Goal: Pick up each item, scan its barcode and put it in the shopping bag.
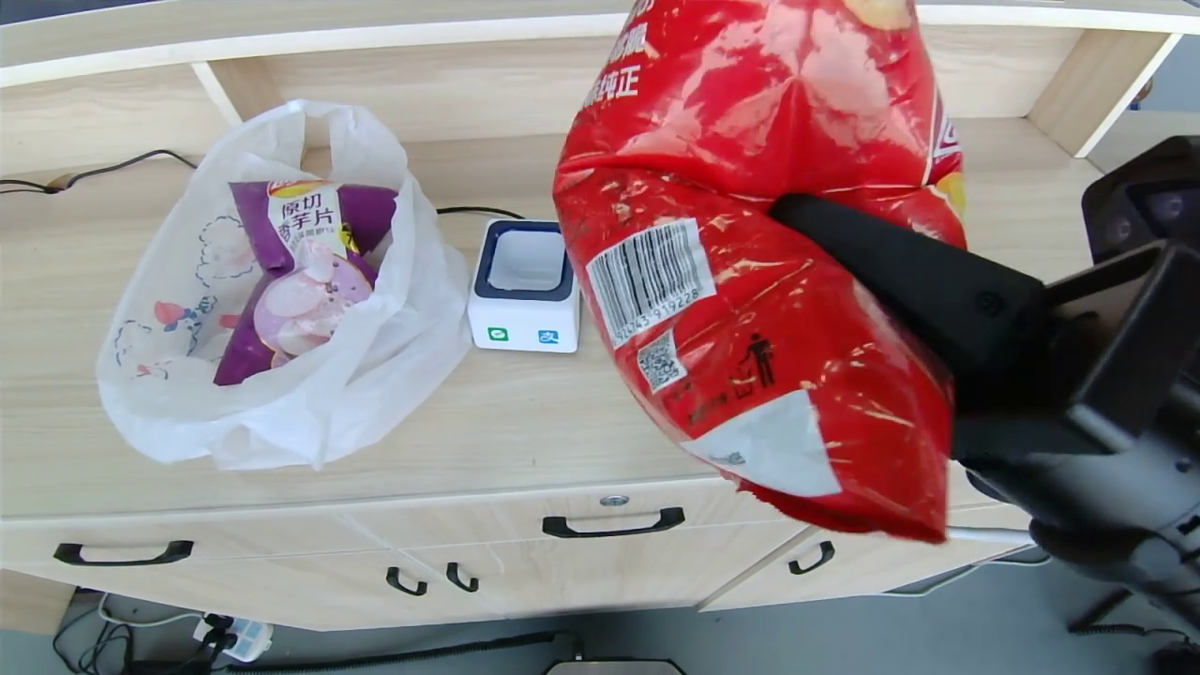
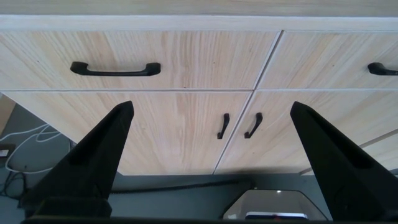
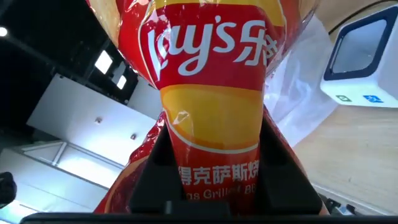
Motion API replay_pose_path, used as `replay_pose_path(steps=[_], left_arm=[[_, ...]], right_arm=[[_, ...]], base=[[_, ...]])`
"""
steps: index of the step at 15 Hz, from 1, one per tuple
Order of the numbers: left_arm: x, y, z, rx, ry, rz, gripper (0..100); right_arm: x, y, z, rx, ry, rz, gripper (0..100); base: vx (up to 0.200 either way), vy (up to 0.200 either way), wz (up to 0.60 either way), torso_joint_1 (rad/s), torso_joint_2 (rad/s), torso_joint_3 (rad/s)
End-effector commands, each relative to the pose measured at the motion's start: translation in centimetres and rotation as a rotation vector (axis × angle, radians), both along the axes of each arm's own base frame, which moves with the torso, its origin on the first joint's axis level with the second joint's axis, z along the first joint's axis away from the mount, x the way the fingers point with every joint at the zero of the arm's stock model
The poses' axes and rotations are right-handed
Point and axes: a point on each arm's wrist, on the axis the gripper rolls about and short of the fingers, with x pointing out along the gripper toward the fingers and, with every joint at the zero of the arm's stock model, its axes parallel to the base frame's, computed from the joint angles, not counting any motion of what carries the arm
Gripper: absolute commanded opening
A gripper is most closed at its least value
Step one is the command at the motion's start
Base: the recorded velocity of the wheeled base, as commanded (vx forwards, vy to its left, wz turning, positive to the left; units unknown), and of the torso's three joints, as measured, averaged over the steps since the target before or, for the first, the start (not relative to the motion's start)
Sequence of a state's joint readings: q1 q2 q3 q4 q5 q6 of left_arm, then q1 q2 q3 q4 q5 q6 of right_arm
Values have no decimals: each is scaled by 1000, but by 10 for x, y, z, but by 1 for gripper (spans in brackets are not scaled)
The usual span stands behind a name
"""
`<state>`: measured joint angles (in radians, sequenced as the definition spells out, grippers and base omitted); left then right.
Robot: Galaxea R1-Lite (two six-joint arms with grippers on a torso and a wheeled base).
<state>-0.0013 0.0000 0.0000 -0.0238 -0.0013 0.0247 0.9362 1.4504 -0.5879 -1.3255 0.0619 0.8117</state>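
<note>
Gripping chip bag [image 1: 787,122], barcode [image 1: 649,272] in head view

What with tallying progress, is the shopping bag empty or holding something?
Holding something: a purple chip packet sits inside the white shopping bag.

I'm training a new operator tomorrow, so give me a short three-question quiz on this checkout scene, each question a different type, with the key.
1. True or false: the right gripper is shut on the red chip bag, whose barcode faces the head camera.
2. What lies in the shopping bag? A) a purple chip bag B) a bottle C) a box
3. Fill in: the left gripper, in front of the drawers, is ____.
Key: 1 true; 2 A; 3 open.
</note>
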Motion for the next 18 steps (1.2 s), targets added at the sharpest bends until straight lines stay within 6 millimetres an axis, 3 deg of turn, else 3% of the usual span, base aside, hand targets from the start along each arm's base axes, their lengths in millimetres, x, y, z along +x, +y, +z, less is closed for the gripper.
replay_pose_path(steps=[1,3,6,16,18], left_arm=[[0,0,0,0,1,-1,100],[0,0,0,0,1,-1,100],[0,0,0,0,1,-1,100],[0,0,0,0,1,-1,100],[0,0,0,0,1,-1,100]], right_arm=[[-10,-3,3,44,9,45,0],[-18,-6,8,82,8,74,0],[-39,-15,-7,49,41,131,0],[-44,-23,-4,119,94,162,0],[-44,-24,-12,95,114,161,0]], base=[[0,0,0,0,0,0],[0,0,0,0,0,0],[0,0,0,0,0,0],[0,0,0,0,0,0],[0,0,0,0,0,0]])
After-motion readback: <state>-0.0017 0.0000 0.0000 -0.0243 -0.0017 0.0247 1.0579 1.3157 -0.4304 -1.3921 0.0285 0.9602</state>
